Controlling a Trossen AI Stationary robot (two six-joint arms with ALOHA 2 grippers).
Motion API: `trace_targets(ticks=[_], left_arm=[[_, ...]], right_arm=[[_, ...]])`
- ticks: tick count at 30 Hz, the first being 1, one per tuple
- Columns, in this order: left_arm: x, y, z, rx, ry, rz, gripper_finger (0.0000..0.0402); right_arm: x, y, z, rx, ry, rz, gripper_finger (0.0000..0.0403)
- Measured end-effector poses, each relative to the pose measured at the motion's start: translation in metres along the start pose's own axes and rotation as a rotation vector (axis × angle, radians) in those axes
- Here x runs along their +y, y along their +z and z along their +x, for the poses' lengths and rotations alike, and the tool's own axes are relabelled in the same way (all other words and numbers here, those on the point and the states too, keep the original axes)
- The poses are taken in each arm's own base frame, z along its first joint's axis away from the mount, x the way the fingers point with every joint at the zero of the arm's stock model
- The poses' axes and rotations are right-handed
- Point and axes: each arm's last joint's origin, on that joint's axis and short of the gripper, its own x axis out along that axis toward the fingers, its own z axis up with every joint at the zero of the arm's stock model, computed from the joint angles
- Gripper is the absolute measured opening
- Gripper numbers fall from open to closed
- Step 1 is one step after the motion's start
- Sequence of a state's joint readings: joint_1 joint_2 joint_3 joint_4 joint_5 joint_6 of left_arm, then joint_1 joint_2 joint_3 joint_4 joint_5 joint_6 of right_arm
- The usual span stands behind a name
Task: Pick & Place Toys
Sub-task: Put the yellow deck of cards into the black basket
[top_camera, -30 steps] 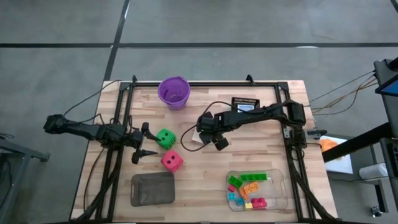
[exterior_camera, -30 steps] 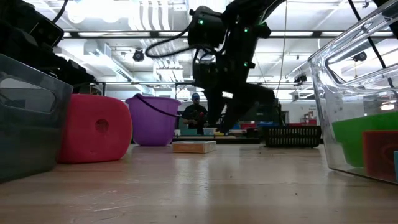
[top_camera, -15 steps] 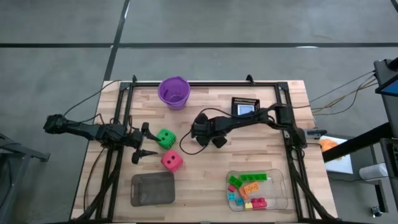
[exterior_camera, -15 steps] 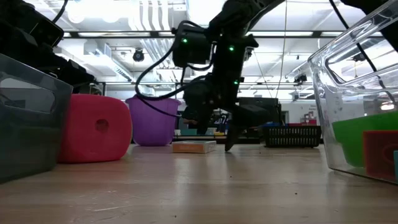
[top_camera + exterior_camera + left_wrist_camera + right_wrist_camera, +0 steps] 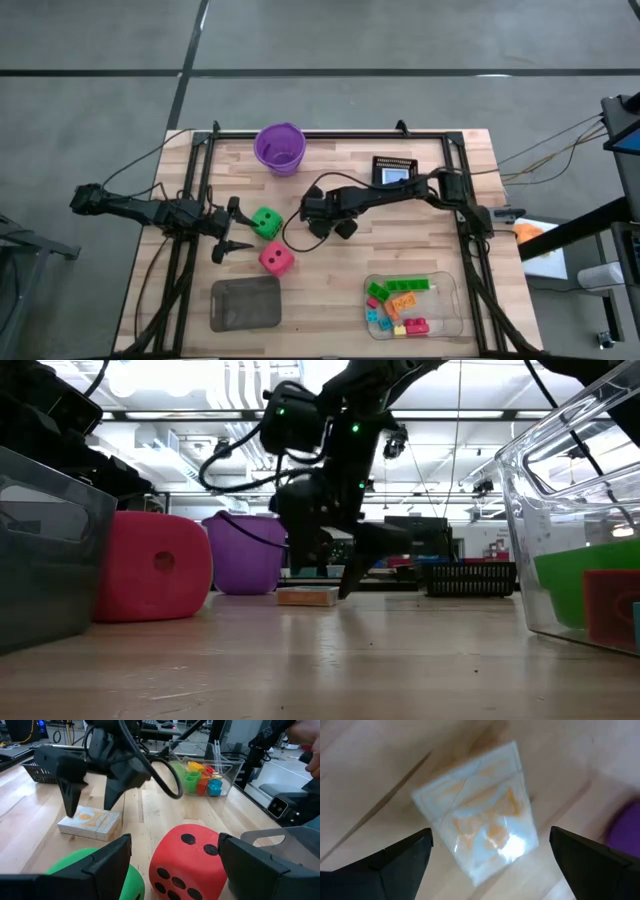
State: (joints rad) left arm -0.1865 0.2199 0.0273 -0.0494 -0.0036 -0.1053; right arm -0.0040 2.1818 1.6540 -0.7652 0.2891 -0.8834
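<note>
A small picture card pack [image 5: 90, 822] lies flat on the wooden table near its middle. My right gripper [image 5: 89, 809] hangs just above it, fingers pointing down and open. In the right wrist view the card pack [image 5: 480, 835] shows between the two fingers. In the high view my right gripper [image 5: 318, 215] covers it. A green die [image 5: 266, 222] and a red die [image 5: 276, 259] sit on the table left of centre. My left gripper [image 5: 236, 230] stands open beside them, well above the table, touching nothing.
A purple cup [image 5: 280, 148] stands at the far edge, and a black basket [image 5: 393, 170] sits to its right. A grey tray [image 5: 245, 303] lies near the front. A clear tray [image 5: 440, 310] at the front right holds several coloured bricks [image 5: 400, 300].
My right gripper has moved toward the table's left edge and come down over the card pack, and its fingers have opened wider. The card pack and both dice have stayed in place.
</note>
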Motion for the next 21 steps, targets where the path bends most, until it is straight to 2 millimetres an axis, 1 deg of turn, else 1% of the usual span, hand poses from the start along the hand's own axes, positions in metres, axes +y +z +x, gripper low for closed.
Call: trace_targets(ticks=[7, 12, 15, 21], left_arm=[[0.0, 0.0, 0.0, 0.0, 0.001, 0.0, 0.0301], [0.0, 0.0, 0.0, 0.0, 0.0, 0.0, 0.0301], [0.0, 0.0, 0.0, 0.0, 0.0, 0.0, 0.0301], [0.0, 0.0, 0.0, 0.0, 0.0, 0.0, 0.0301]], right_arm=[[-0.003, 0.009, 0.018, 0.002, 0.023, -0.059, 0.0398], [-0.006, 0.012, 0.024, 0.024, 0.054, -0.075, 0.0398], [-0.01, 0.014, 0.027, 0.024, 0.094, -0.06, 0.0398], [-0.023, 0.013, 0.035, -0.004, 0.221, 0.027, 0.0398]])
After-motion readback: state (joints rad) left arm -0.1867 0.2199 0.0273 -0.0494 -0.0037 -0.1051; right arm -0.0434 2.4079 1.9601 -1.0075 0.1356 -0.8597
